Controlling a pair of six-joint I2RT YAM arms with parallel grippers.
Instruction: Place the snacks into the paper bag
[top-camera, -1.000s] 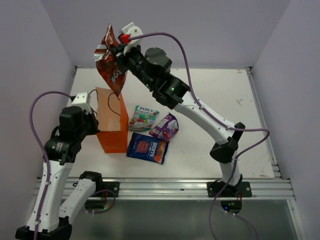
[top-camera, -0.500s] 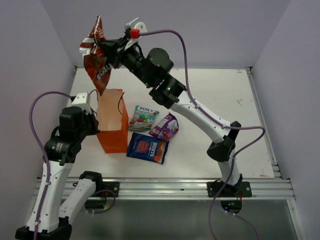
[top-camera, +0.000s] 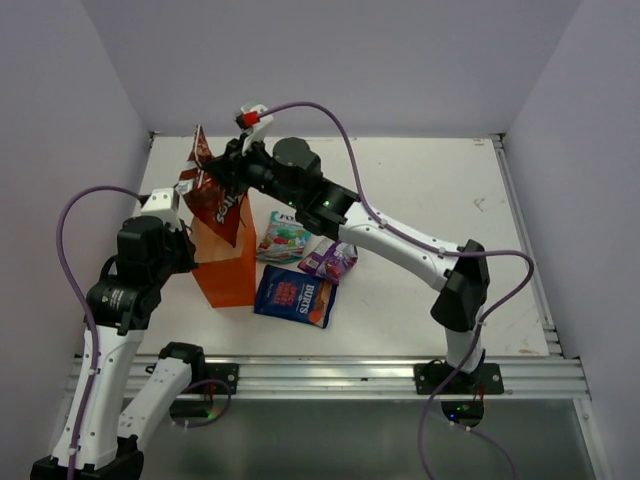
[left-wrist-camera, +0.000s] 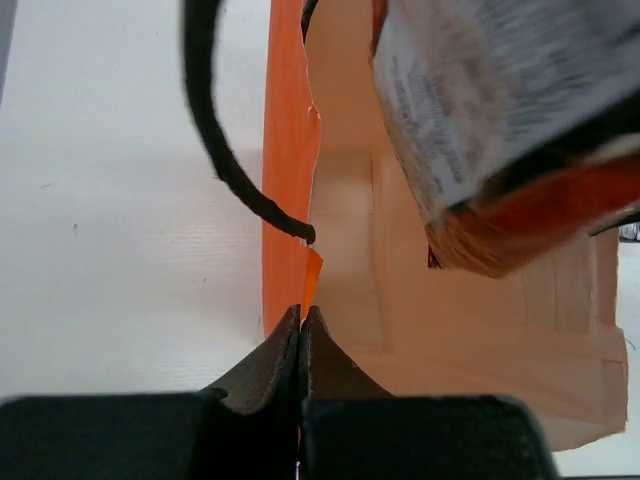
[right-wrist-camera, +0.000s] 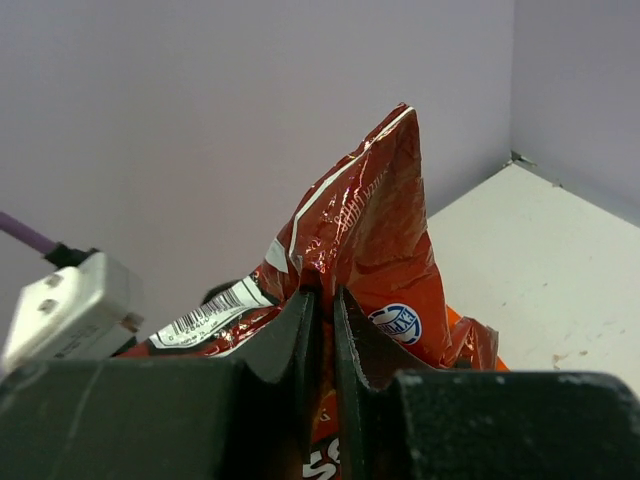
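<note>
Right tool (right-wrist-camera: 327, 300) clamped on the upper edge of the Doritos bag (top-camera: 207, 188), which hangs roughly upright, lower end at the mouth of the paper bag (top-camera: 226, 274) directly below; left tool (left-wrist-camera: 301, 318) closed, pinching that bag's left rim

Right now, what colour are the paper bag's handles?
Black; the cord handle shows best in the left wrist view.
</note>
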